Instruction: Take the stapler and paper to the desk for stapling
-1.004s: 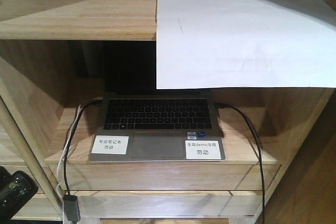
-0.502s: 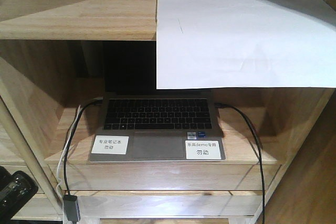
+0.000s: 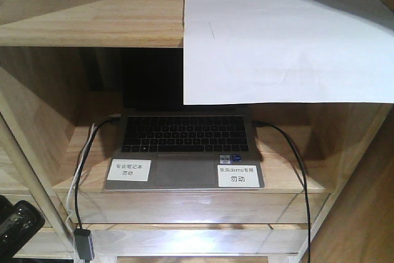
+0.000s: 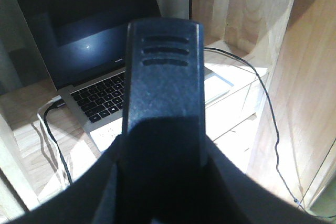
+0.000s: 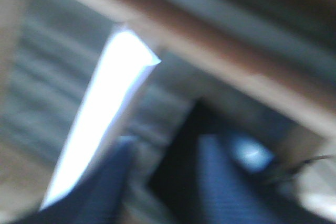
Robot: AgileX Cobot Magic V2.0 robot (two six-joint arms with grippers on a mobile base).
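the paper [image 3: 286, 47] lies flat on the upper board of the wooden shelf unit [image 3: 92, 23], towards its right side. its front part hangs out past the board's edge and droops over the compartment below, which leaves a free lip that a claw could pinch from the front without scraping the wood. under it an open laptop [image 3: 184, 133] sits in the lower compartment with a white label [image 3: 128, 169] on each palm rest. a black cable [image 3: 295, 152] runs off its right side and down past the shelf front, so anything reaching in low has that to avoid. in the right wrist view the paper shows only as a bright, thin sliver seen nearly edge-on, which suggests the right claw [image 5: 173, 182] sits low and off to the side of the overhang, lined up for that lip. two dark shapes there may be parted fingers, but the view is too smeared to say how far open it is or whether it touches the sheet. the left claw [image 4: 163, 145] fills its own camera with a dark ribbed body rising in front of the laptop. i cannot tell whether that is shut fingers or something gripped. the stapler cannot be made out for certain in any view, and the counter is out of view. by my judgement, taking the sheet is the step in hand.
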